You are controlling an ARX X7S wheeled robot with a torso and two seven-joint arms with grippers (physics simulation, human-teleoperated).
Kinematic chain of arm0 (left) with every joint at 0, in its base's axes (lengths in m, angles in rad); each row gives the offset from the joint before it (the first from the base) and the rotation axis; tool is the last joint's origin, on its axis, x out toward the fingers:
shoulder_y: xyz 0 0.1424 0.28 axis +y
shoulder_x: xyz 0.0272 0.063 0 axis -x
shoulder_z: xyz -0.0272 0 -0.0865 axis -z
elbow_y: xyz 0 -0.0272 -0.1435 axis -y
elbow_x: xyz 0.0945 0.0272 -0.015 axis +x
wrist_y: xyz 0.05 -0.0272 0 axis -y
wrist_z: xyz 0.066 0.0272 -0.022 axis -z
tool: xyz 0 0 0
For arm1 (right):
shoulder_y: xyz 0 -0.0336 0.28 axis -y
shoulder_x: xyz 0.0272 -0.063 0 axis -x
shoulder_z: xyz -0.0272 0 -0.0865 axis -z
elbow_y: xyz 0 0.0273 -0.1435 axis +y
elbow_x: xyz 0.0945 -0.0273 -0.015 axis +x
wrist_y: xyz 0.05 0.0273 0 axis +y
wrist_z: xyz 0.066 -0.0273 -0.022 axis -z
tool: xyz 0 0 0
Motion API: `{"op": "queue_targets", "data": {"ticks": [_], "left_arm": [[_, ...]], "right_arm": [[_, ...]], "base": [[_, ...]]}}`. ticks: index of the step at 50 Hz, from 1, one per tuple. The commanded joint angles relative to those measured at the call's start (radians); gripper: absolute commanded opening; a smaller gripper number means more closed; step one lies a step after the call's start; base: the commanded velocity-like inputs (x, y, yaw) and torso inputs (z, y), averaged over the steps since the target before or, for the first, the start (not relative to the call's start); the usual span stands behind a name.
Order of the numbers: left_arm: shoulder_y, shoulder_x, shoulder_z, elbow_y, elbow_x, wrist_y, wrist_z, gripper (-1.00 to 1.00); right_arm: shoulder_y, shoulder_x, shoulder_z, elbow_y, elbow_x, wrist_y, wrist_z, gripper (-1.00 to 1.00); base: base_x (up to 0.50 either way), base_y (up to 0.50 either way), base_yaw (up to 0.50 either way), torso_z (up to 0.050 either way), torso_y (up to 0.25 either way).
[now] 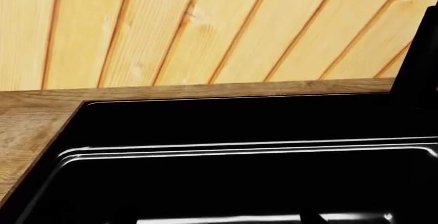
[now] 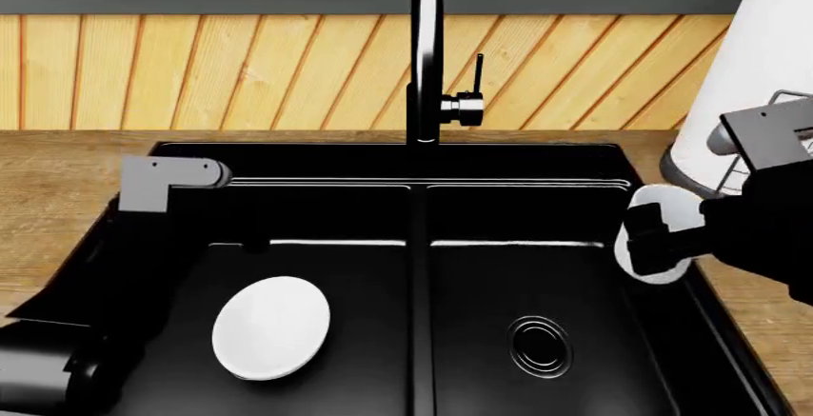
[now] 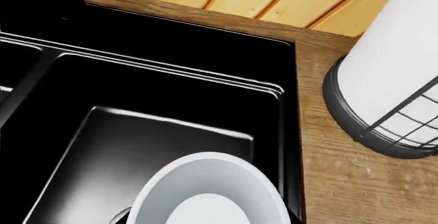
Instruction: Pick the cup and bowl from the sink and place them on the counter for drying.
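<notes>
The black double sink (image 2: pixel 508 154) fills the head view. A white shallow bowl (image 2: pixel 270 328) lies in its left basin. My right gripper (image 2: pixel 654 235) is shut on the white cup (image 2: pixel 664 208) and holds it above the right basin's right edge, beside the wooden counter (image 2: pixel 749 311). From the right wrist camera I look down into the open cup (image 3: pixel 208 203), and its handle is hidden. My left gripper (image 2: pixel 247 243) hovers over the left basin behind the bowl. Its fingers are lost against the black sink.
A tall black faucet (image 2: pixel 426 54) stands behind the divider. A paper-towel roll (image 2: pixel 749 73) in a wire holder (image 3: pixel 362 126) stands on the counter just behind the right arm. The right basin has a round drain (image 2: pixel 539 345). A wood-plank wall (image 1: pixel 219 29) backs the counter.
</notes>
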Motion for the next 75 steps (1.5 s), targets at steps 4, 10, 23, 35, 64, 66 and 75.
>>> {"op": "queue_targets", "data": {"ticks": [4,10,23,35,64,66,75], "left_arm": [[0.015,0.000,-0.005,-0.004,-0.001,0.016,-0.003,1.00],[0.021,0.002,-0.003,-0.009,-0.001,0.024,-0.001,1.00],[0.032,0.006,-0.004,-0.012,0.003,0.034,-0.012,1.00],[0.061,-0.003,-0.018,-0.002,-0.006,0.043,-0.013,1.00],[0.084,0.000,-0.021,-0.002,-0.008,0.057,-0.026,1.00],[0.100,-0.009,-0.031,0.013,-0.016,0.054,-0.024,1.00],[0.098,-0.013,-0.030,0.011,-0.019,0.055,-0.021,1.00]], "right_arm": [[0.018,0.132,0.000,0.061,0.189,0.003,0.161,-1.00],[-0.025,0.181,0.023,0.122,0.162,-0.061,0.161,-1.00],[-0.086,0.230,0.068,0.197,0.058,-0.200,0.186,-1.00],[-0.081,0.193,-0.075,0.332,-0.086,-0.218,0.175,-1.00],[-0.158,0.168,-0.046,0.431,-0.122,-0.353,0.155,1.00],[-0.152,0.177,-0.035,0.415,-0.119,-0.359,0.162,1.00],[-0.099,0.191,-0.058,0.346,-0.153,-0.376,0.150,1.00]], "base": [[0.00,0.00,0.00,0.000,0.000],[0.00,0.00,0.00,0.000,0.000],[0.00,0.00,0.00,0.000,0.000],[0.00,0.00,0.00,0.000,0.000],[0.00,0.00,0.00,0.000,0.000],[0.00,0.00,0.00,0.000,0.000],[0.00,0.00,0.00,0.000,0.000]]}}
